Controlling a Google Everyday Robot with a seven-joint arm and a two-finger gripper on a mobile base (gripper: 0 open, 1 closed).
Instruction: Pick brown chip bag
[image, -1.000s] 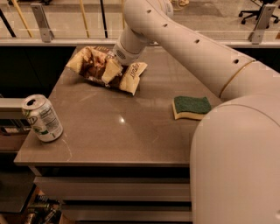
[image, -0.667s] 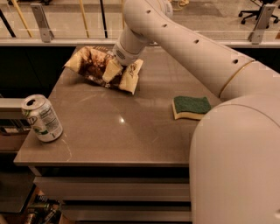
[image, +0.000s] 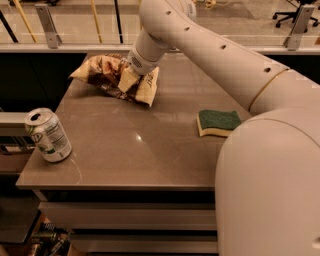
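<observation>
Arm reaching to the brown chip bag at the table's far left corner.

The gripper (image: 128, 79) is down on the middle of the brown chip bag (image: 100, 70), shut on its crinkled top, with the bag pinched between its fingers. The bag lies on the table (image: 150, 150). A green-and-yellow sponge (image: 218, 121) sits well apart to the right, and a soda can (image: 48, 135) stands near the front left edge.

The gripper (image: 127, 80), pressed down on the bag (image: 100, 70), had closed in place over the last second, and the bag seemed to have slid slightly left as it closed.
</observation>
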